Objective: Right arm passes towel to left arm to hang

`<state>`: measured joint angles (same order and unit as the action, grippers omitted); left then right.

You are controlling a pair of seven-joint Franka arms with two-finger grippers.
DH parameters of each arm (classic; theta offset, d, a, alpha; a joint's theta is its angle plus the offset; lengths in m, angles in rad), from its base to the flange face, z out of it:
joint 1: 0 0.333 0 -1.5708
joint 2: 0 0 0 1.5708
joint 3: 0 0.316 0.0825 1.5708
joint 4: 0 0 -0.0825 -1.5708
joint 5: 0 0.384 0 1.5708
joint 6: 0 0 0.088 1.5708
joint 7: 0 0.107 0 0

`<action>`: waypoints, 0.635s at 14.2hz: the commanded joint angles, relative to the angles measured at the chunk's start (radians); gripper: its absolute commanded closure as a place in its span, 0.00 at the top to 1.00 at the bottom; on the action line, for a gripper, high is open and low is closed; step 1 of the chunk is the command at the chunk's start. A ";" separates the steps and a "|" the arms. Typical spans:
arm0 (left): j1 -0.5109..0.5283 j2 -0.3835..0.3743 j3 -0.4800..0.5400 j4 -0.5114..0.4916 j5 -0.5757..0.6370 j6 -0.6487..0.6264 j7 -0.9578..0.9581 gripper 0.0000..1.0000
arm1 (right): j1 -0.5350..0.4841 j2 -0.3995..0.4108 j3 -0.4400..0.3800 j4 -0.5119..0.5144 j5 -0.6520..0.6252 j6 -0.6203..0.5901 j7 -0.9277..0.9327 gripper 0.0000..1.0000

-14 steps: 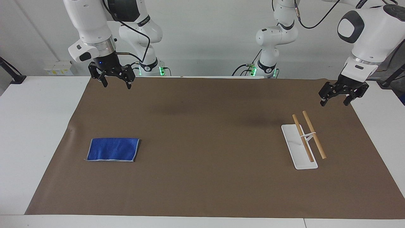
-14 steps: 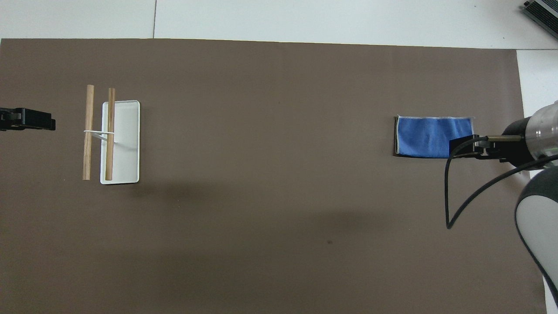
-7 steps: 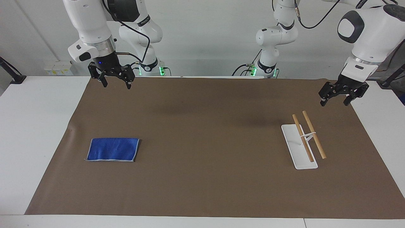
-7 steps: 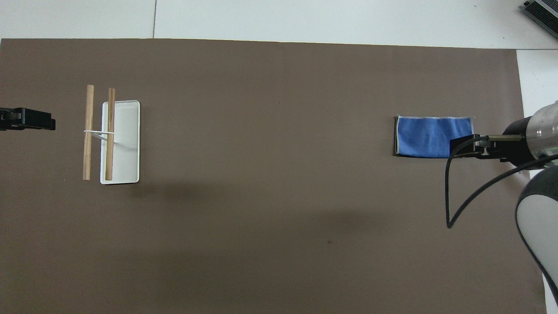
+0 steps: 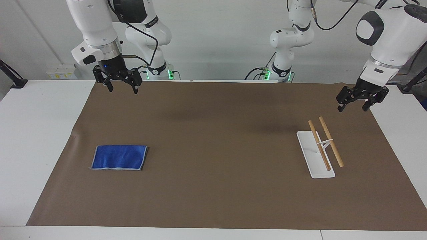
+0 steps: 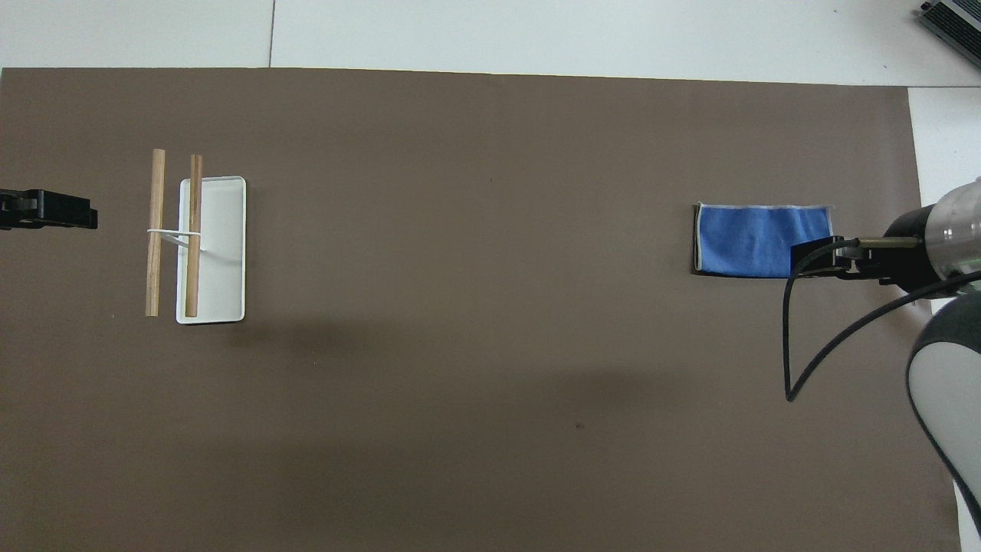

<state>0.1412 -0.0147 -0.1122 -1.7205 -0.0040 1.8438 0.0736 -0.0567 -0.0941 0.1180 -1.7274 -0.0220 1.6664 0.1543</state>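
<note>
Over the last second nothing has shifted: the task has not started. The small bright-blue microfibre towel [image 5: 119, 157] lies flat on the brown mat [image 5: 213, 150], ungrasped. The right claw [image 5: 116, 80] hangs released high above the towel. The left claw [image 5: 361, 98] waits released near the white-based rack with two wooden rods [image 5: 321, 149], which carries nothing.

A plain white wall [image 5: 217, 40] backs a white table [image 5: 36, 133]; a brown mat [image 5: 217, 160] covers most of it — evenly lit.
</note>
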 commanded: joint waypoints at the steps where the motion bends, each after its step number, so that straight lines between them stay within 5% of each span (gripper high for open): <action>1: 0.009 -0.030 -0.003 -0.030 -0.010 -0.006 -0.006 1.00 | -0.009 0.002 0.003 0.000 0.014 0.010 -0.013 1.00; 9: 0.009 -0.028 -0.003 -0.030 -0.010 -0.006 -0.006 1.00 | -0.012 -0.004 0.002 -0.015 0.014 0.013 -0.013 1.00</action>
<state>0.1412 -0.0147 -0.1122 -1.7205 -0.0040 1.8438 0.0735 -0.0580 -0.0940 0.1178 -1.7290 -0.0220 1.6664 0.1543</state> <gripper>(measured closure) 0.000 0.000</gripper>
